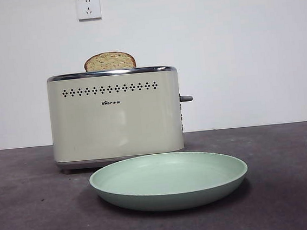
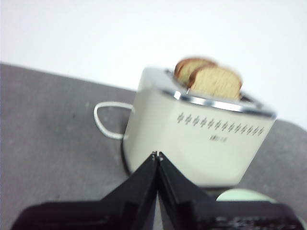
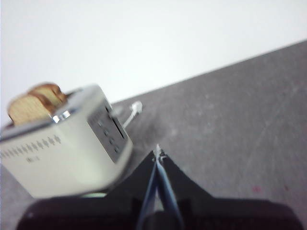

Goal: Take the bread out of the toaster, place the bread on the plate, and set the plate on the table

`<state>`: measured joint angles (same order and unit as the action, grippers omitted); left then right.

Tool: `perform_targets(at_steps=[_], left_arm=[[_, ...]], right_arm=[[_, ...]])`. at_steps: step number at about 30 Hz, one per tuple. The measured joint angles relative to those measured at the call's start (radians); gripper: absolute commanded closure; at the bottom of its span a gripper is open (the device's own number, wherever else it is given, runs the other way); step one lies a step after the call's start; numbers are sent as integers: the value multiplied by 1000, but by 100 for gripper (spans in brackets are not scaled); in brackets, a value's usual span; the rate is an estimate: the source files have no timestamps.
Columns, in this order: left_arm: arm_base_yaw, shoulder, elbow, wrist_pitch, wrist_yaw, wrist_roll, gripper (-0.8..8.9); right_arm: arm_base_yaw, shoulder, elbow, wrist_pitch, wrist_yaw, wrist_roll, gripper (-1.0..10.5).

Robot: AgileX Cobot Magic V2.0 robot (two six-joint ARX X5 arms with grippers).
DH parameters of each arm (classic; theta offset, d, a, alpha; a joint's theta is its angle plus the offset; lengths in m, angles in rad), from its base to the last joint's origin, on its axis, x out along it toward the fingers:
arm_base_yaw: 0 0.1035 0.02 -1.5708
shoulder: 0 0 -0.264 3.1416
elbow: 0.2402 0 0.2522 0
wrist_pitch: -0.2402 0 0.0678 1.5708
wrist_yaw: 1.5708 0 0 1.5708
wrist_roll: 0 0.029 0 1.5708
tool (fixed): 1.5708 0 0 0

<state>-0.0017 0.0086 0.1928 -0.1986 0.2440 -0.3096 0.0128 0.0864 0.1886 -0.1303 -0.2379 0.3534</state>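
The bread stands in the toaster, the plate before it on the table.

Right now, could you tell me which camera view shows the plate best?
The front view: the plate lies whole on the table before the toaster. The left wrist view shows only a mint sliver behind the shut jaws; the right wrist view shows barely an edge.

1 toaster, 2 bread slices in it, 1 plate, 1 table, 2 grippers, L + R, 1 wall socket, 1 white cord
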Motion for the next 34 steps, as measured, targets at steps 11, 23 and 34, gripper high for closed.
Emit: perform_targets(at_steps=[11,23,34], left_arm=[[0,163,286,-169,130,-14,821],[0,482,642,-407,386,101,821],[0,580,819,-613,441,207,821]], right_arm=[[1,345,373,-193,-233,-68,959],[44,633,846,-699,-389,-343,959],[108,726,1012,-1020,-389,-486,958]])
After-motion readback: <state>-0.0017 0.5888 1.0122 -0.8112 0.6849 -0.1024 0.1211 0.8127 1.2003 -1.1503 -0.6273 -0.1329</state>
